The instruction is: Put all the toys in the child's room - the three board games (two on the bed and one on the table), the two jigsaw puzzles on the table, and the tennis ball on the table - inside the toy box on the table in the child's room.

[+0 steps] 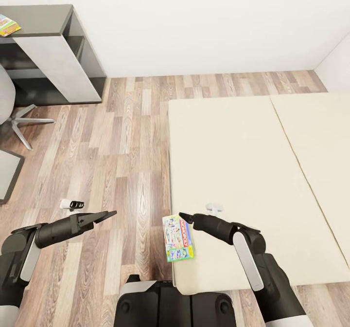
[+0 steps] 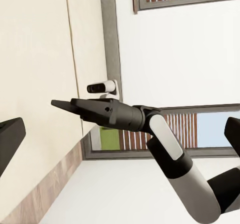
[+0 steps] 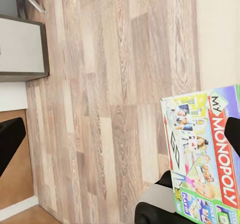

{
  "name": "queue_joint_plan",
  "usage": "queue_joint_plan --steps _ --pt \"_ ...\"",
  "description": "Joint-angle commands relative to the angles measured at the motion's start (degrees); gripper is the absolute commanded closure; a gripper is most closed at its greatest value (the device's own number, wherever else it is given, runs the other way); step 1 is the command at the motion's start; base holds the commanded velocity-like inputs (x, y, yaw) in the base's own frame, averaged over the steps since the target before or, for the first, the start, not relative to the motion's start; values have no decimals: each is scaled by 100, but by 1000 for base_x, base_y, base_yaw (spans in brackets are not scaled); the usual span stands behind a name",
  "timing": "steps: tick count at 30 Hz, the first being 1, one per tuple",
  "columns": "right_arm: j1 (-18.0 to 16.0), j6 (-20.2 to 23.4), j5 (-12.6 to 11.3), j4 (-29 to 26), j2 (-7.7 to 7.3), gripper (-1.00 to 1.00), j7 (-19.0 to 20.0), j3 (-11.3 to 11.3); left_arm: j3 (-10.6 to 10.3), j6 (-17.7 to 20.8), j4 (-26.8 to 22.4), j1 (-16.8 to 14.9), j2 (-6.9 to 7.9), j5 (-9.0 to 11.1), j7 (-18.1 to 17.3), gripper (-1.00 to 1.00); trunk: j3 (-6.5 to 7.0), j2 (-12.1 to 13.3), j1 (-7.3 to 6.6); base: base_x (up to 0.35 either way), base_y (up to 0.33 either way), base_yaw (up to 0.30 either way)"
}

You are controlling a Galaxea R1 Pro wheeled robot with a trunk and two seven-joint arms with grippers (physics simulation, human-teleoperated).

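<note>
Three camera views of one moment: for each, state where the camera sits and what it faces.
Head view: high on the robot, facing down at floor and bed, both arms showing.
Left wrist view: on the left arm, facing across at the right gripper and bed.
Right wrist view: on the right arm, facing the Monopoly box and floor.
Head and right wrist views share the Monopoly box.

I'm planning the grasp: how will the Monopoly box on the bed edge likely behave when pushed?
The Monopoly box looks flat and thin, so probably stiff and light. It lies at the bed's edge, partly overhanging, so a push toward the floor may tip it off.
</note>
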Motion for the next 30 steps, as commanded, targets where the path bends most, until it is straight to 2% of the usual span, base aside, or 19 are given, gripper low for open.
queue_joint_plan --steps 1,7,9,12,14,15,16,17,18,21,23,26,30 --pt "-1 28 10 -4 4 -100 14 -8 0 61 -1 -2 2 -4 -23 -100 -5 -8 3 0 0 0" --pt "1 27 23 19 19 -100 -242 -27 0 61 -1 1 2 -4 -23 -100 -3 -8 3 0 0 0" --pt "2 24 30 20 42 -100 -508 -29 0 61 1 -1 2 -4 -23 -100 -3 -8 3 0 0 0" --pt "2 21 39 11 75 -100 -1140 -18 0 61 2 0 2 -4 -23 -100 -3 -8 3 0 0 0" --pt "2 13 43 -4 104 -100 -2057 21 0 61 0 0 2 -4 -21 -100 -3 -8 3 0 0 0" --pt "2 4 41 -6 110 -100 -2311 34 0 61 1 1 2 -4 -20 -100 -3 -8 3 0 0 0" --pt "2 -30 32 -2 123 -100 -2828 70 0 61 3 2 2 -4 -18 -100 -3 -8 3 0 0 0" --pt "2 -52 30 -3 128 -100 -3077 98 0 61 4 3 2 -4 -17 -100 -3 -8 3 0 0 0" --pt "2 -100 22 -10 148 -100 -3536 178 0 61 5 2 2 -4 -16 -100 -3 -8 3 0 0 0" --pt "2 -201 11 -16 204 -100 -4244 402 0 56 10 4 8 -4 -12 -100 -3 -8 3 0 0 0" --pt "2 -260 3 -15 229 -100 -4573 553 0 54 12 2 15 -4 -8 -100 -3 -8 3 0 0 0" --pt "2 -298 -2 -14 249 -100 -4789 669 0 53 14 2 21 -4 -6 -100 -3 -8 3 0 0 0" --pt "2 -316 -14 -14 254 -100 -4880 725 0 52 14 0 26 -4 -6 -100 -3 -8 3 0 0 0"
